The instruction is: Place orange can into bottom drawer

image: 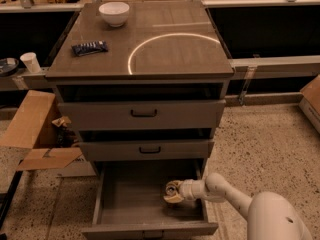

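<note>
The bottom drawer (107, 194) is pulled open below the two shallower drawers, and its grey floor shows. My gripper (172, 192) reaches in from the right and sits low inside the drawer, near its right wall. It is opening around the orange can (172, 187). Only the can's round silver top and a bit of brownish side show between the pale fingers (175, 199). I cannot tell whether the can touches the drawer floor.
The middle drawer (150, 149) and top drawer (144, 113) stick out slightly above. On the cabinet top are a white bowl (114, 13) and a dark snack bar (89, 47). An open cardboard (35, 134) box stands at the left. My white arm (235, 196) fills the lower right.
</note>
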`<action>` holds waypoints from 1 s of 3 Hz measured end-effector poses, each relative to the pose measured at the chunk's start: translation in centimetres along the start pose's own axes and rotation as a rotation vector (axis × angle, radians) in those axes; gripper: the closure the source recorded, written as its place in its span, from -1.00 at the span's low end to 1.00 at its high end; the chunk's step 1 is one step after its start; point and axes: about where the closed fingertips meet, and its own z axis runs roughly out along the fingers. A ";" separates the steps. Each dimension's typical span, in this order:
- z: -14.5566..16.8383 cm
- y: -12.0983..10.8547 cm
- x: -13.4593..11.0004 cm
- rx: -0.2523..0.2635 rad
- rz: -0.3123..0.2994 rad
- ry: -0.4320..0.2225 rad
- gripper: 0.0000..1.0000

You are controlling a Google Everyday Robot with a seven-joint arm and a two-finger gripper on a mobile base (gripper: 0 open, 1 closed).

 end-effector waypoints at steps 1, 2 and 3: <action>-0.4 -0.3 0.0 0.013 -0.006 -0.017 -0.47; -1.0 -0.4 -0.1 0.023 -0.008 -0.037 -0.93; -2.3 -0.4 -0.6 0.027 -0.006 -0.057 -1.00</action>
